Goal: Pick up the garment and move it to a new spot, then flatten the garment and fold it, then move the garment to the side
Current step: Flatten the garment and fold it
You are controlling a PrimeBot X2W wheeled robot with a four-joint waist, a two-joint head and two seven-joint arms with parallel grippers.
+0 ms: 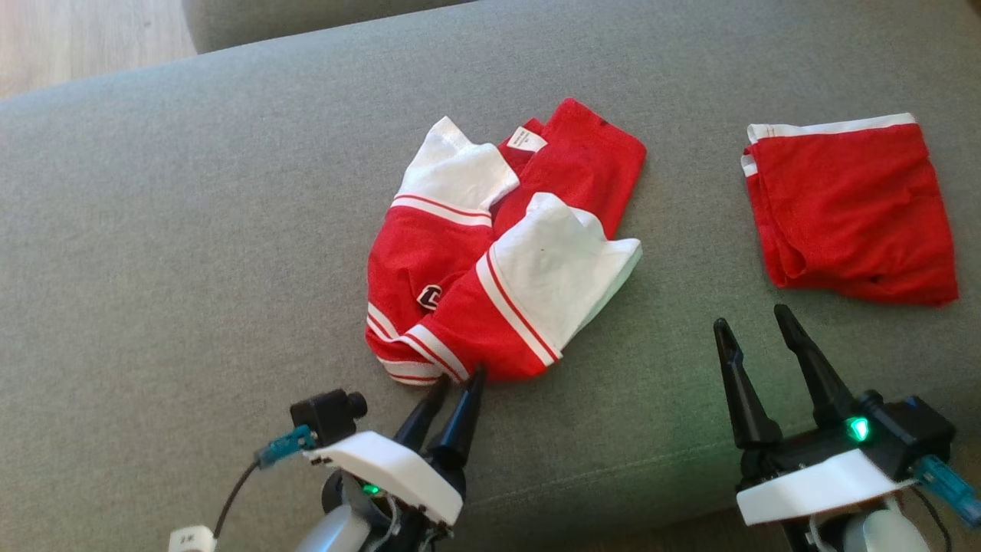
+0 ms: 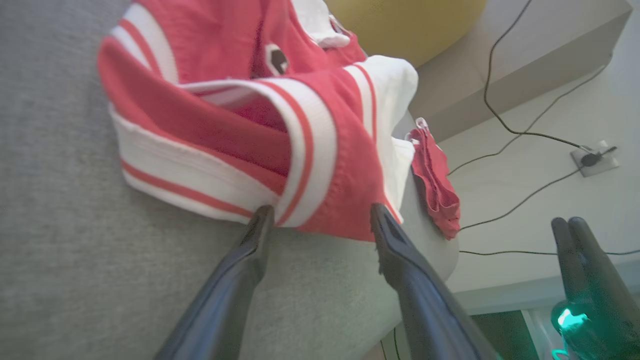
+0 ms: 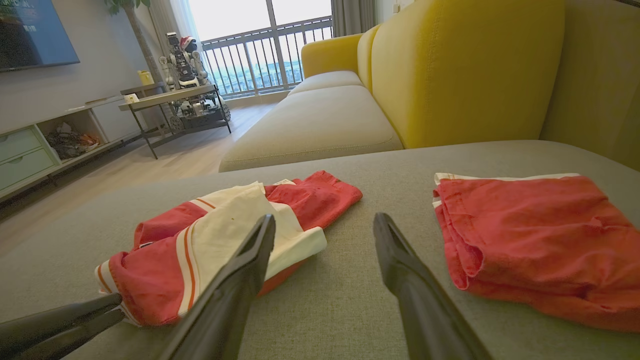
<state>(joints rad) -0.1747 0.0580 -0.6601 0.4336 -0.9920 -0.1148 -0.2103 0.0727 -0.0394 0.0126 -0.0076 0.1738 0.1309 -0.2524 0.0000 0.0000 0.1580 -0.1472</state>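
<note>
Left gripper [image 1: 461, 376] stood wide and empty at the near hem of the crumpled garment [image 1: 490, 253] on the cushion [image 1: 191, 230], right gripper [image 1: 751, 317] wide too, so flattening, folding and moving aside seemed left.

The right hand [image 3: 325, 220] rises from bottom centre, its fingers spread wide over the grey cushion [image 3: 350, 300]. A crumpled red-and-white garment [image 3: 200, 245] lies at lower left, the left hand [image 3: 116, 306] at its hem. A folded red garment [image 3: 540, 240] lies at right, a yellow sofa [image 3: 450, 65] behind.
</note>
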